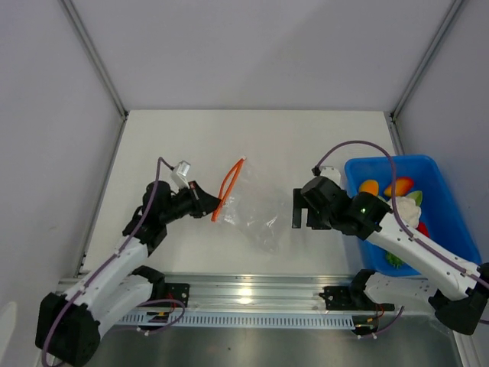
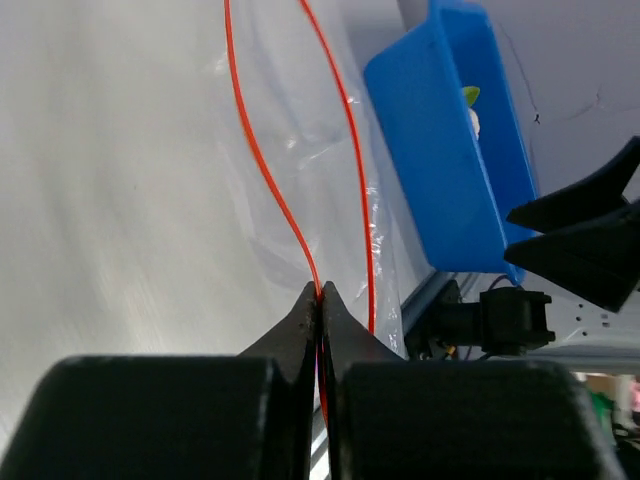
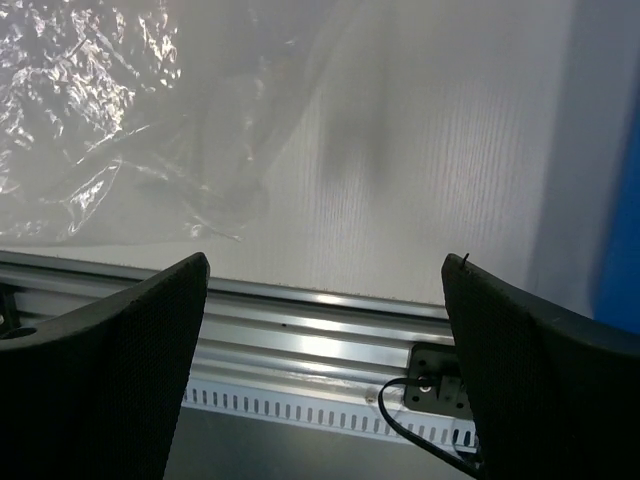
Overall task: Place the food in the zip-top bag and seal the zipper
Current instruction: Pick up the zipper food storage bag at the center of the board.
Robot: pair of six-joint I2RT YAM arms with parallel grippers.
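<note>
The clear zip-top bag (image 1: pixel 256 208) hangs from my left gripper over the white table between the arms, its mouth held open at the left. Its orange-red zipper (image 1: pixel 229 186) forms a narrow loop. My left gripper (image 1: pixel 214 203) is shut on one strip of the zipper (image 2: pixel 262 160) near its near end. My right gripper (image 1: pixel 304 216) is open and empty, just right of the bag (image 3: pixel 110 110). The food sits in the blue bin (image 1: pixel 439 191): orange-yellow fruit (image 1: pixel 370 186), red chili pepper (image 1: pixel 399 186), white-and-pale-green vegetable (image 1: pixel 409 212), green bunch (image 1: pixel 393 260).
The blue bin stands at the right side of the table, under and behind my right arm; it also shows in the left wrist view (image 2: pixel 440 150). A metal rail (image 1: pixel 252 289) runs along the near table edge. Grey walls enclose the back and sides.
</note>
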